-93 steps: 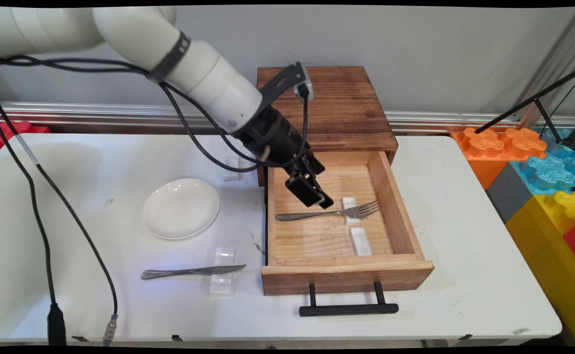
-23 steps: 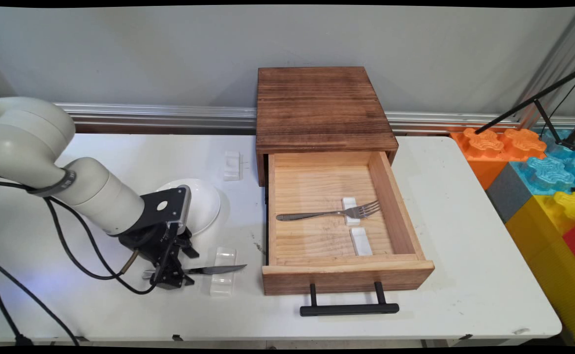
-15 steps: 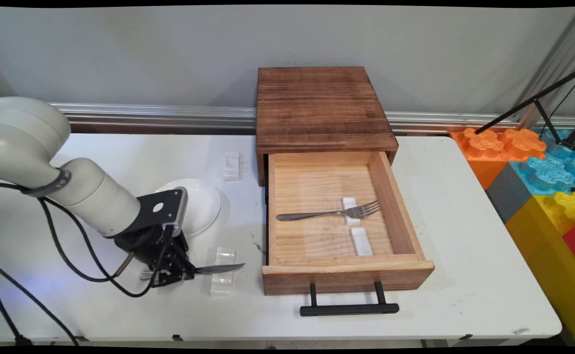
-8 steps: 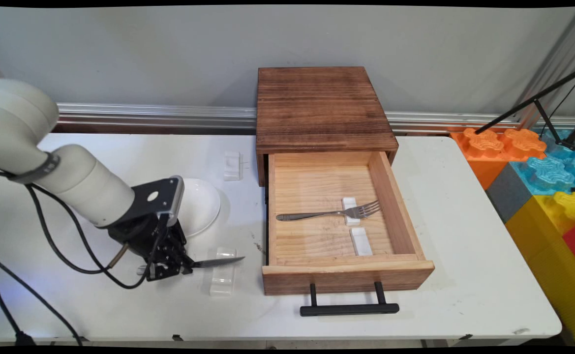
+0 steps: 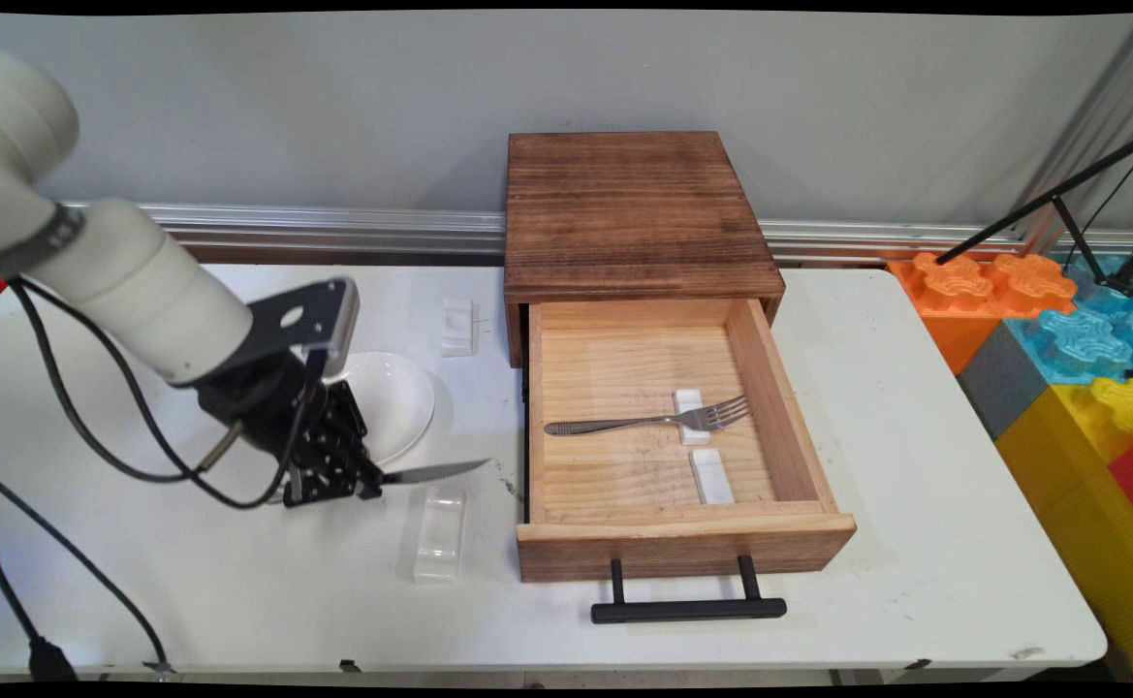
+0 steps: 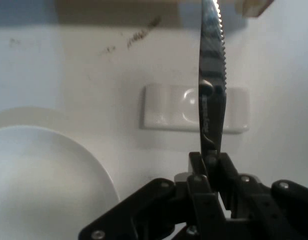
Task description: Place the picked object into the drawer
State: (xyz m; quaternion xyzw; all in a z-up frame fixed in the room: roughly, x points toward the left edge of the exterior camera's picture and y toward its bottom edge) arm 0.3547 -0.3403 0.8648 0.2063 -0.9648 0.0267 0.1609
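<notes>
Now the black two-finger gripper [image 5: 364, 482] pinches the handle of the serrated steel table knife [image 5: 435, 472], blade pointing to three o'clock, raised clear of the glossy white cutlery rest [image 5: 439, 531] it lay on a second ago. At twelve o'clock sits the round white plate [image 5: 401, 402]; at three o'clock the open pale wooden drawer [image 5: 682, 543] holds a steel fork [image 5: 648, 422]

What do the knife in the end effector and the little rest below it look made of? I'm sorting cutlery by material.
The serrated silver table knife looks like polished metal, probably steel: its blade mirrors its surroundings. The small white rectangular rest looks glossy, ceramic or plastic; which one is unclear.
</notes>
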